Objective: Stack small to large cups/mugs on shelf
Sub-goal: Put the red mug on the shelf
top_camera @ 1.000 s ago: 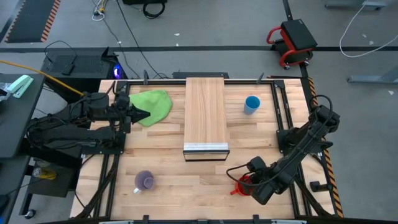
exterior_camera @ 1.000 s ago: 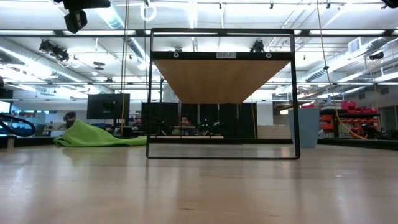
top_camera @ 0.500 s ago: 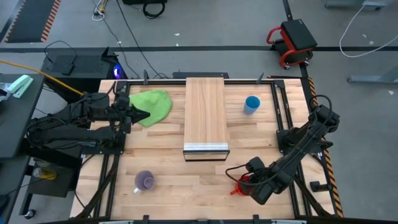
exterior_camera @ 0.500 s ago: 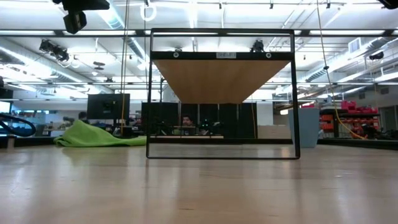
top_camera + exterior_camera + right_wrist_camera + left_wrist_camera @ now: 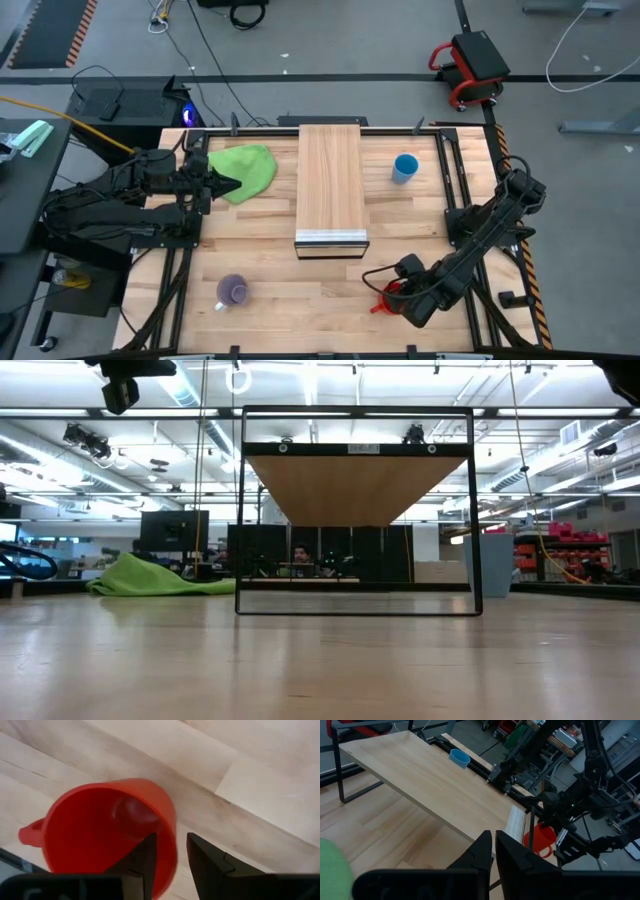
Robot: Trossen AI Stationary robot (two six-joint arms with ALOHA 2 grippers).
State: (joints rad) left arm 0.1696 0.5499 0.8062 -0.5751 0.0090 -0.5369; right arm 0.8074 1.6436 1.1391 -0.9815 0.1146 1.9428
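A red mug (image 5: 385, 295) with a handle stands near the table's front right; it also shows in the right wrist view (image 5: 100, 835) and the left wrist view (image 5: 540, 836). My right gripper (image 5: 397, 290) is part open at its rim. The raised wooden shelf (image 5: 330, 185) stands mid-table. A light-blue cup (image 5: 405, 167) stands right of the shelf. A pale purple mug (image 5: 233, 291) stands at the front left. My left gripper (image 5: 238, 184) is shut and empty beside the green cloth (image 5: 245, 170). My right gripper is part open over the red mug's wall at the rim (image 5: 172, 827), on the side opposite the handle (image 5: 30, 832). One finger (image 5: 142, 862) is inside the mug and one (image 5: 205, 862) outside. The fingers come from above, slanting in from the table's right. The mug is upright, mouth up.
The shelf's metal legs (image 5: 240, 510) stand mid-table, with open tabletop under the plank. The black frame rails (image 5: 455, 170) run along the table's left and right sides. My left arm waits at the far left.
My right arm has shifted slightly toward the table's left over the red mug. The mug stays where it was.
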